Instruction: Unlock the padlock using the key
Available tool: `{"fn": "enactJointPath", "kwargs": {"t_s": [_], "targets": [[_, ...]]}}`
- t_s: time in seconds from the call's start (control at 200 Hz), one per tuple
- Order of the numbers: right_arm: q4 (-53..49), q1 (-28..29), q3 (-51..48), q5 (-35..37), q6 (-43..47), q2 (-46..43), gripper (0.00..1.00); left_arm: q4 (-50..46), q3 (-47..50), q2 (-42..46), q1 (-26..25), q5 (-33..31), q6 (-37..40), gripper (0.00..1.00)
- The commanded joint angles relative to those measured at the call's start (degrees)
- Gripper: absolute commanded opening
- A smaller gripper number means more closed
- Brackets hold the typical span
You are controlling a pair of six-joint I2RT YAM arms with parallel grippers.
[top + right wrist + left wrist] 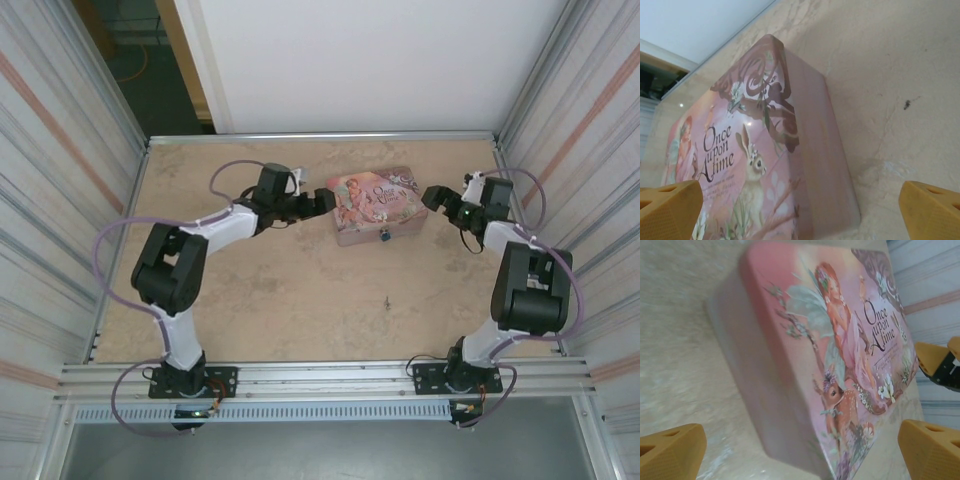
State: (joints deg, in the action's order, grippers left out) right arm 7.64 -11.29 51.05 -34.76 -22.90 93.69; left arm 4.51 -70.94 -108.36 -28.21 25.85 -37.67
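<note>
— Claw check, overhead view first: where is the left claw [325,203], and why there?

— It sits at the left short end of the pink tin [375,205], fingers spread, nothing in them. The right claw [432,197] faces it from the tin's right end, also spread and empty. I read that as bracketing the tin so it can't slide. The padlock [384,236] hangs against the tin's near long wall, near the middle, presumably on the clasp. The key [388,300] lies flat on the table [280,290] on the tin's near side, well apart from it and roughly in line with the padlock.

— Arm poses?

— My left arm has its elbow hunched high and its forearm stretched toward the tin. The right arm is folded tighter, with the wrist bent inward at the tin.

— Left wrist camera?

— The left claw [800,455] is wide, one pad in each bottom corner. The tin [805,355] lies between and ahead of the pads, and I can't tell whether they touch it. The right claw [942,360] waits past the tin's far end.

— Right wrist camera?

— The right claw [800,210] is just as wide. The tin [755,150] shows its lid slanted toward the lens, with its side wall just ahead of the pads.

— Your judgement?

— Neither claw is near the key. It is a sliver lying flat on the table, so pinching it up looks like the fiddly part.
</note>
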Motion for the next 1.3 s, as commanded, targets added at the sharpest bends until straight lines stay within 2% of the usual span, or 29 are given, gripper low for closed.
{"fn": "enactJointPath", "kwargs": {"t_s": [0.0, 0.356, 0.691, 1.007, 1.293], "targets": [[0.13, 1.47, 3.38, -3.25, 1.45, 2.43, 0.99, 0.46, -3.76, -2.85, -1.50, 3.57, -2.08, 0.99], [-3.95, 5.19, 7.75, -6.37, 4.54, 7.36, 0.99, -0.55, -10.08, -8.96, -5.35, 6.76, -2.62, 0.99], [-6.95, 8.78, 5.79, -7.86, 5.76, 4.57, 0.99, -1.50, -9.84, -7.46, -5.28, 6.59, -1.51, 0.99], [-8.45, 14.87, 1.25, -6.36, 3.37, -1.13, 0.99, -1.59, -5.09, -2.39, -2.10, 6.23, -0.68, 0.99], [-6.82, 23.19, -3.15, -2.41, -1.42, -5.86, 0.99, -1.89, 0.78, 2.87, 1.54, 5.89, 0.70, 0.99]]}}
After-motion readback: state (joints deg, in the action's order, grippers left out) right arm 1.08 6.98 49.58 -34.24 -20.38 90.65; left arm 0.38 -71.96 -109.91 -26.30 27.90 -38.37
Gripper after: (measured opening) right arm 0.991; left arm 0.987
